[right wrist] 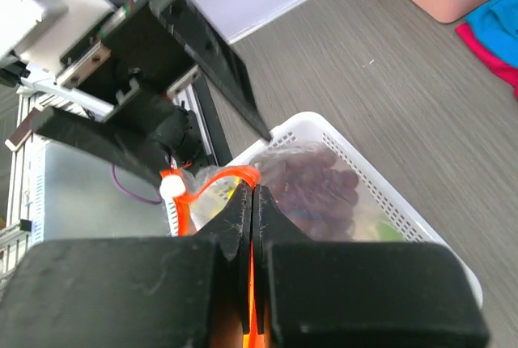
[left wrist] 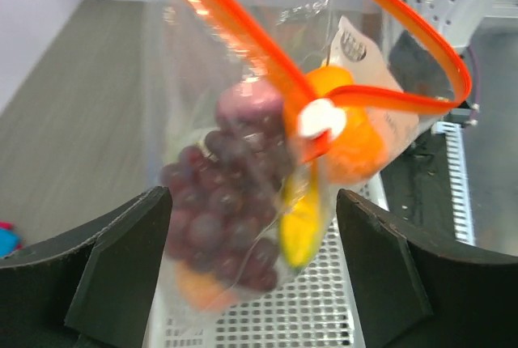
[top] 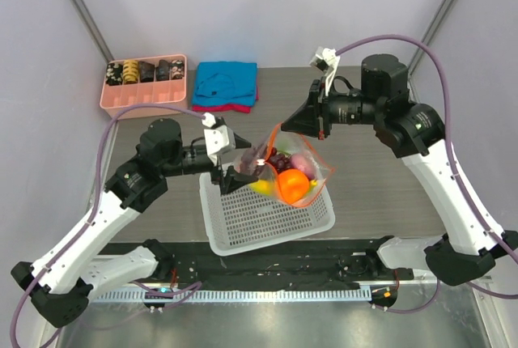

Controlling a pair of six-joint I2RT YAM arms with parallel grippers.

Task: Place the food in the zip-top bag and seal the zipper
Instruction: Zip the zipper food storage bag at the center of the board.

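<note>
The zip-top bag point(top: 298, 171) hangs over the white basket point(top: 267, 227), holding the food: dark grapes point(left wrist: 222, 210), an orange point(left wrist: 356, 142), a yellow banana point(left wrist: 301, 218) and a purple onion point(left wrist: 247, 105). My right gripper point(top: 301, 128) is shut on the orange-red zipper point(right wrist: 214, 180) at the bag's top edge and holds the bag up. The zipper point(left wrist: 243, 28) loops open, with a white slider point(left wrist: 320, 119) on it. My left gripper point(left wrist: 255, 275) is open, its fingers point(left wrist: 121, 267) wide apart near the zipper's slider, apart from it.
A pink tray point(top: 146, 81) with dark items stands at the back left. A blue cloth point(top: 227, 81) lies beside it on a red one. The basket sits near the table's front edge, between the two arms.
</note>
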